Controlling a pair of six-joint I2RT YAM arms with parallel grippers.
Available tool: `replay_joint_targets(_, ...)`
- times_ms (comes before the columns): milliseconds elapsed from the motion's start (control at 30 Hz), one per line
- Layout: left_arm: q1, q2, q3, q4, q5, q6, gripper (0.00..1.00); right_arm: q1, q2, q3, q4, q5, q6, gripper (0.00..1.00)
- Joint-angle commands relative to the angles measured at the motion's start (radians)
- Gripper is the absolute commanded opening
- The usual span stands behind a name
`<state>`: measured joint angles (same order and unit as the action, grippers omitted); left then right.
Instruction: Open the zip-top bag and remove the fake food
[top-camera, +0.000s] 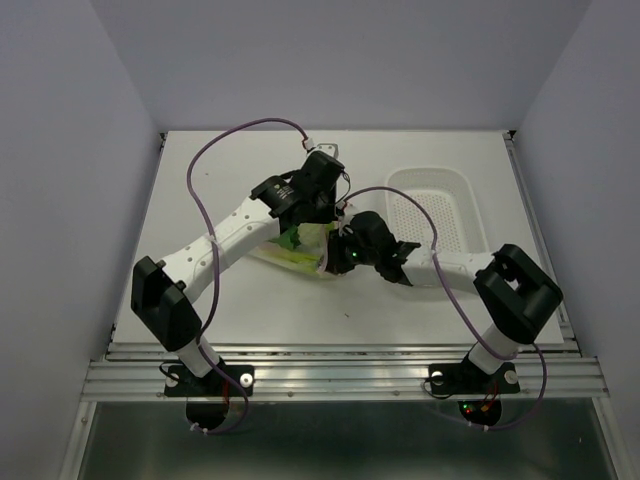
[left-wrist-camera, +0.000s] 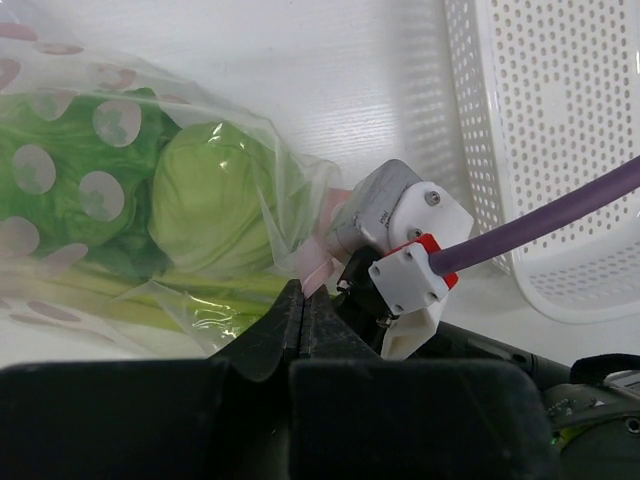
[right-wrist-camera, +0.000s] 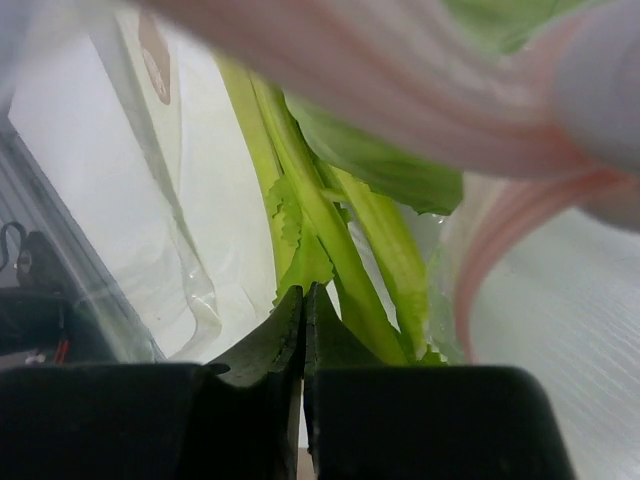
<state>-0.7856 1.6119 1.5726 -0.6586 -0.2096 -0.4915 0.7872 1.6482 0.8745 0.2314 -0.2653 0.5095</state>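
Observation:
The clear zip-top bag (top-camera: 292, 252) lies mid-table with the green fake food inside. In the left wrist view a round light-green cabbage head (left-wrist-camera: 215, 200) and darker leaves (left-wrist-camera: 70, 190) show through the dotted film (left-wrist-camera: 105, 118). My left gripper (left-wrist-camera: 303, 297) is shut on the bag's pink zip strip (left-wrist-camera: 322, 268); from above it (top-camera: 326, 224) sits at the bag's right end. My right gripper (right-wrist-camera: 303, 296) is shut, its tips meeting on the lower end of a leafy green piece (right-wrist-camera: 300, 255) beside long pale stalks (right-wrist-camera: 350, 270). The pink strip (right-wrist-camera: 488, 255) curves around that view.
A white perforated basket (top-camera: 430, 174) stands at the back right, close to the bag (left-wrist-camera: 560, 150). The right arm's wrist and its purple cable (left-wrist-camera: 540, 225) cross just right of my left jaws. The table's rail edge runs along the front.

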Motion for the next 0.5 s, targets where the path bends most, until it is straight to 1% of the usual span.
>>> replay_joint_targets(0, -0.006, -0.067, -0.026, 0.057, -0.03, -0.005, 0.0, 0.012, -0.067, 0.041, -0.007, 0.026, -0.025, 0.01)
replay_joint_targets(133, -0.006, -0.084, -0.055, 0.071, -0.025, 0.002, 0.0, 0.012, -0.116, 0.069, -0.059, 0.061, -0.043, 0.01)
replay_joint_targets(267, -0.006, -0.106, -0.091, 0.082, -0.028, 0.013, 0.0, 0.012, -0.166, 0.106, -0.125, 0.142, -0.074, 0.01)
replay_joint_targets(333, -0.006, -0.119, -0.106, 0.092, -0.024, 0.018, 0.0, 0.012, -0.189, 0.13, -0.159, 0.158, -0.095, 0.01)
replay_joint_targets(467, -0.006, -0.129, -0.129, 0.097, -0.022, 0.021, 0.0, 0.012, -0.209, 0.185, -0.228, 0.204, -0.12, 0.01)
